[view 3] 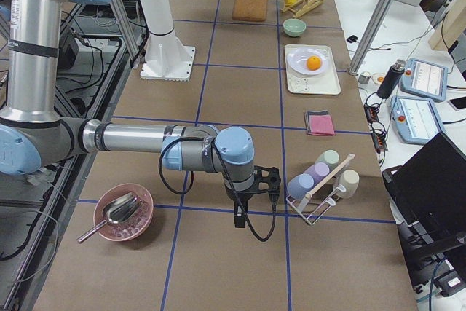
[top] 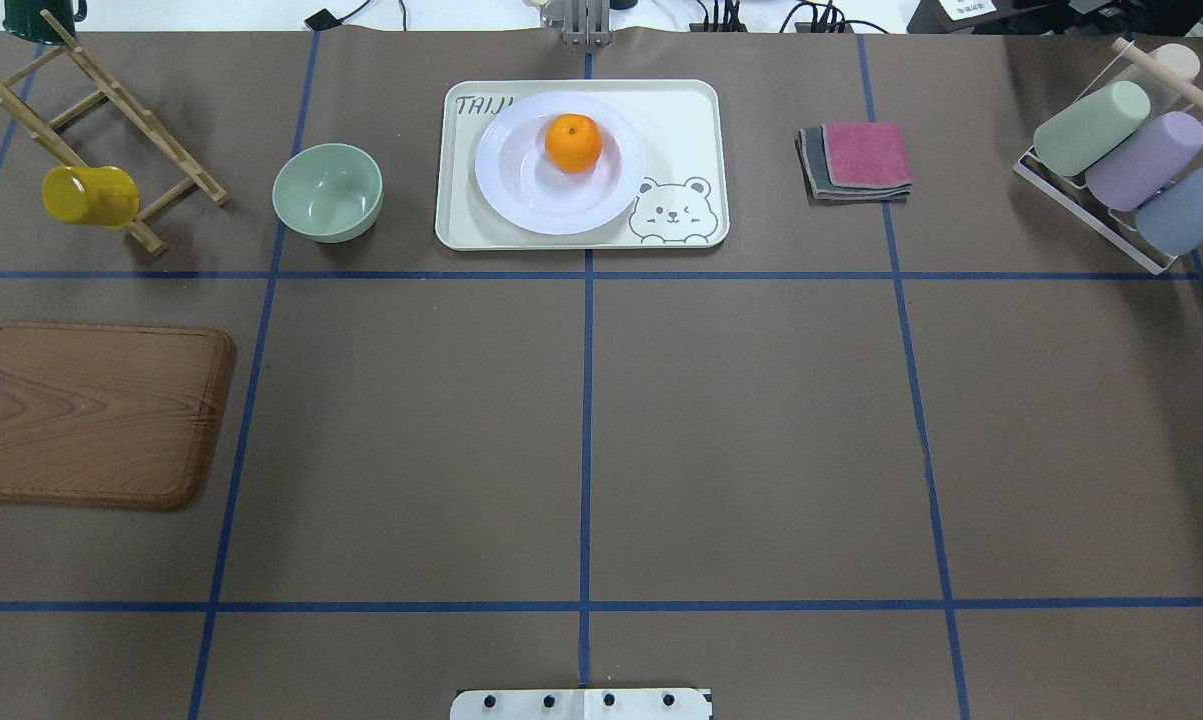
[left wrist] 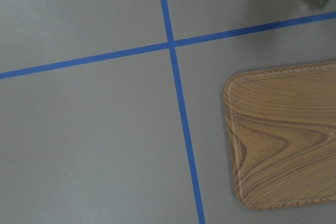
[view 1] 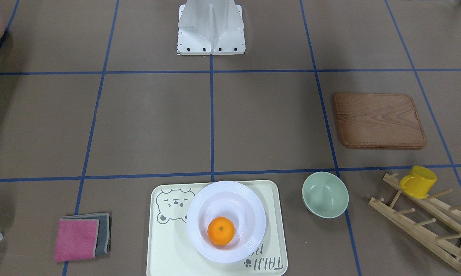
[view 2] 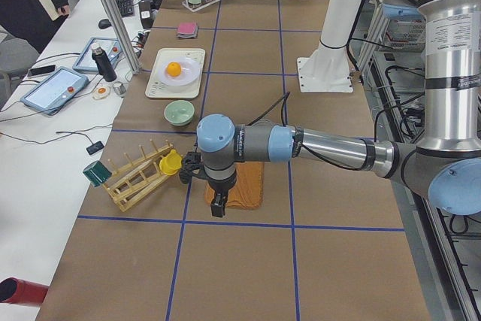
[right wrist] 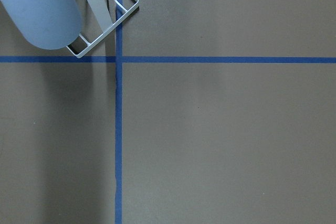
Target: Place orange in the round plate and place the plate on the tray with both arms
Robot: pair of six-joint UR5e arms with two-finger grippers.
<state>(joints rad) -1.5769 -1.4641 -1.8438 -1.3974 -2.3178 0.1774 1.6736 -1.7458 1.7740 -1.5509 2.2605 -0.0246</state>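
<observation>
The orange (top: 573,142) lies in the round plate (top: 521,190), which rests on the tray (top: 681,120) at the table's far middle. The front-facing view shows the same stack: orange (view 1: 220,230), plate (view 1: 249,214), tray (view 1: 169,245). Neither gripper touches them. My left gripper (view 2: 218,208) hangs over the near end of the wooden board, far from the tray. My right gripper (view 3: 239,218) hangs beside the cup rack at the other end of the table. Both appear only in the side views, so I cannot tell whether they are open or shut.
A pale green bowl (top: 327,192) sits left of the tray, folded cloths (top: 856,160) to its right. A wooden board (top: 91,415), a peg rack holding a yellow mug (top: 89,195), a cup rack (top: 1131,165) and a pink bowl (view 3: 124,213) stand at the table's ends.
</observation>
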